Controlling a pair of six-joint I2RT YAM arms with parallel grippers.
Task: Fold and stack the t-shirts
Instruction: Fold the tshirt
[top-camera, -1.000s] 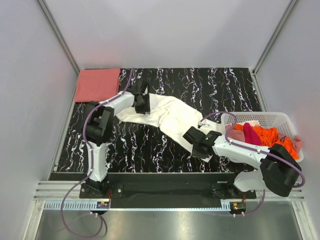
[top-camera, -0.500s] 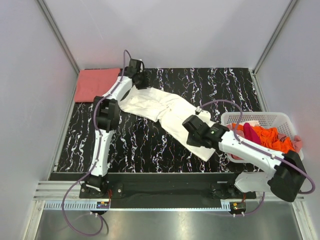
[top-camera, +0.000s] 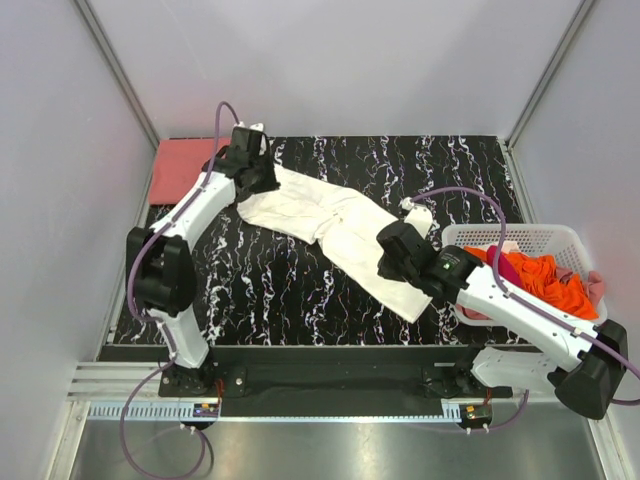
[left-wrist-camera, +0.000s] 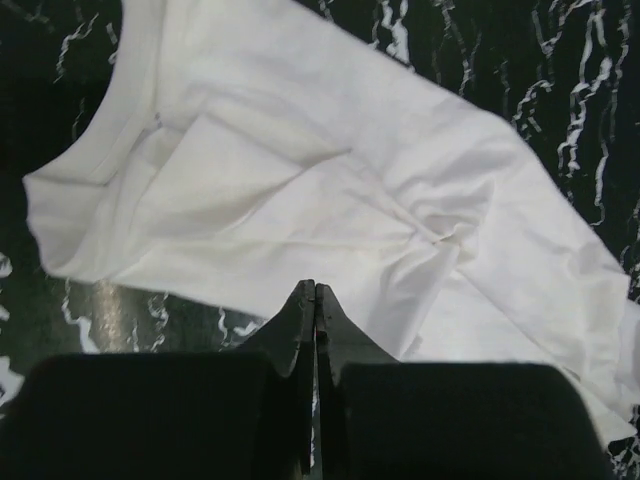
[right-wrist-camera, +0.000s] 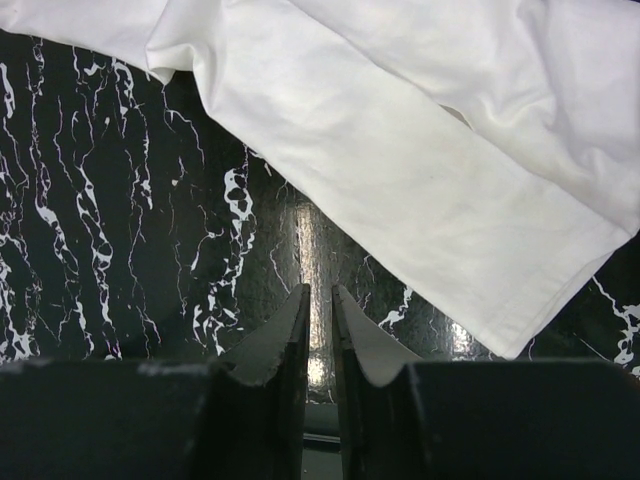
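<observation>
A cream-white t-shirt (top-camera: 330, 220) lies unfolded and rumpled on the black, white-veined table (top-camera: 260, 295), running in a slant from the far left toward the near right, with its neckline at the far-left end and its hem corner nearest the right arm. The left hand (top-camera: 258, 172) hangs over that far-left end; in its wrist view its fingers (left-wrist-camera: 305, 320) are pressed tight together with their tips at the near edge of the cloth, and whether any fabric is caught between them cannot be told. The right hand (top-camera: 392, 258) hovers by the lower half of the shirt; its fingers (right-wrist-camera: 290, 340) are almost together, with only a thin slit between them, and bare table shows under the slit with the shirt's edge just beyond. A salmon-pink t-shirt (top-camera: 182, 170) lies folded flat in the far-left corner of the table, apart from the white one. At the right edge stands a white slatted basket (top-camera: 520, 232) with an orange t-shirt (top-camera: 545, 280) and a magenta t-shirt (top-camera: 503, 270) bunched inside
</observation>
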